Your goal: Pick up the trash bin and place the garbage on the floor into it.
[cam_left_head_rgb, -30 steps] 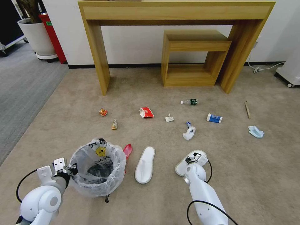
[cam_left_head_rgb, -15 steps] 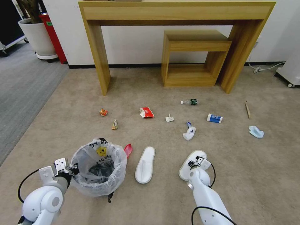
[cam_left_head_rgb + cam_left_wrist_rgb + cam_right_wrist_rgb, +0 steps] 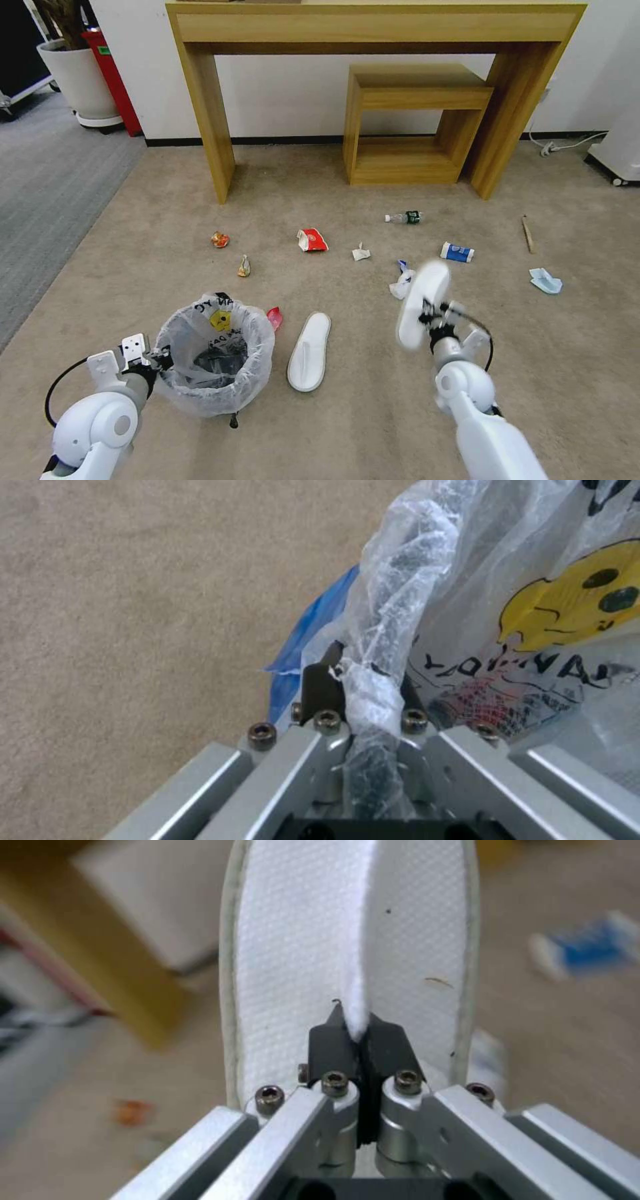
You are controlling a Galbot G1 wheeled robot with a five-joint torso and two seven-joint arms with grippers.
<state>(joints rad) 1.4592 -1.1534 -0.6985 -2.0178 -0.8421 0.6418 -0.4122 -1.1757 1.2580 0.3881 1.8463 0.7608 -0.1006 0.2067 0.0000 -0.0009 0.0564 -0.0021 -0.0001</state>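
1. The trash bin (image 3: 215, 360) is a small round pale bin lined with a crinkly translucent white bag that carries black writing and a yellow smiley mark. It sits near the robot's left side, mouth facing up, with dark material inside.
2. The left gripper (image 3: 159, 361) is clamped on the bin's rim at its left edge; in the left wrist view the black fingers (image 3: 323, 687) pinch a bunched fold of the bag (image 3: 400, 610).
3. The right gripper (image 3: 430, 315) is closed tight on a white slipper (image 3: 422, 304), held above the floor (image 3: 167, 220) to the right of the bin. The right wrist view shows the fingertips (image 3: 333, 1042) nipping the slipper's thin upper strap along the sole's midline.
4. The lifted slipper is white with a dotted textured insole and a pale edge. Its long axis runs away from the robot, one end up and far, tilted slightly right.
5. The second slipper (image 3: 309, 351) lies flat on the beige carpet just right of the bin, sole down, its long axis pointing away from the robot with a slight lean right.
6. A red plastic bag (image 3: 273, 317) peeks out beside the bin's far right rim.
7. Farther off lie two small crumpled wrappers (image 3: 221, 239), a red-white packet (image 3: 312, 240), a paper scrap (image 3: 361, 253), a green-labelled bottle (image 3: 405, 217) lying sideways, a blue-white carton (image 3: 457, 253), a wooden stick (image 3: 528, 234) and a blue mask (image 3: 546, 281).
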